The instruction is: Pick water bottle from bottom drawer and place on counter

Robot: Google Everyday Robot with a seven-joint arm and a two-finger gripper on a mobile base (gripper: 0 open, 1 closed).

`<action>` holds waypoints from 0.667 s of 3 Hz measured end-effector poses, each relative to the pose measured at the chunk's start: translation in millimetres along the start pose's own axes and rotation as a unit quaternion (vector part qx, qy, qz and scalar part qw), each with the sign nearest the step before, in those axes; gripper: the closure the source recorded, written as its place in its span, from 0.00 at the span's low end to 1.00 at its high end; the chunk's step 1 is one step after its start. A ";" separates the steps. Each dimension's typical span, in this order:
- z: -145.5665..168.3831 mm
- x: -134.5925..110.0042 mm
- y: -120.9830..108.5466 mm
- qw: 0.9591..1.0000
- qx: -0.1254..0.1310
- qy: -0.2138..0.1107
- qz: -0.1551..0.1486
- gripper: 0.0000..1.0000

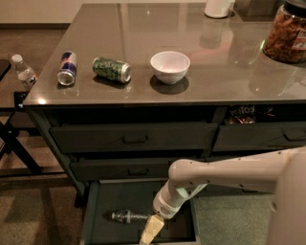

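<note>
The water bottle (128, 216) lies on its side on the floor of the open bottom drawer (103, 229), toward its left half. My gripper (149, 230) hangs over the drawer at the end of the white arm (224, 172). It is just right of the bottle and slightly nearer the front, close to the bottle's right end. The lower part of the gripper is cut off by the frame's bottom edge. The glossy grey counter (143, 33) tops the cabinet above.
On the counter stand a blue and silver can (67, 68), a green can on its side (112, 70), a white bowl (169, 66), a snack jar (287, 33) and a white container (218, 7). Another small bottle (24, 72) sits on the low side table at left. A right-hand drawer (248, 115) is ajar.
</note>
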State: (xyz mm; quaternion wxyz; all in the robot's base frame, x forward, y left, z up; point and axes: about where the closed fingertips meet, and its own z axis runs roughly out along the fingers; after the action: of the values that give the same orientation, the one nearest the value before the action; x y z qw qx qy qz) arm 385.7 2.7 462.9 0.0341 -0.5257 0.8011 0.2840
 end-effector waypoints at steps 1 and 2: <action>34.1 10.7 -36.7 1.000 0.009 -0.002 0.025 0.00; 34.1 10.7 -36.8 1.000 0.009 -0.002 0.025 0.00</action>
State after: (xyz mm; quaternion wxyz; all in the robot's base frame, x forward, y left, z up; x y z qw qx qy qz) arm 404.3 0.1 415.2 0.0332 -0.5049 0.8164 0.2784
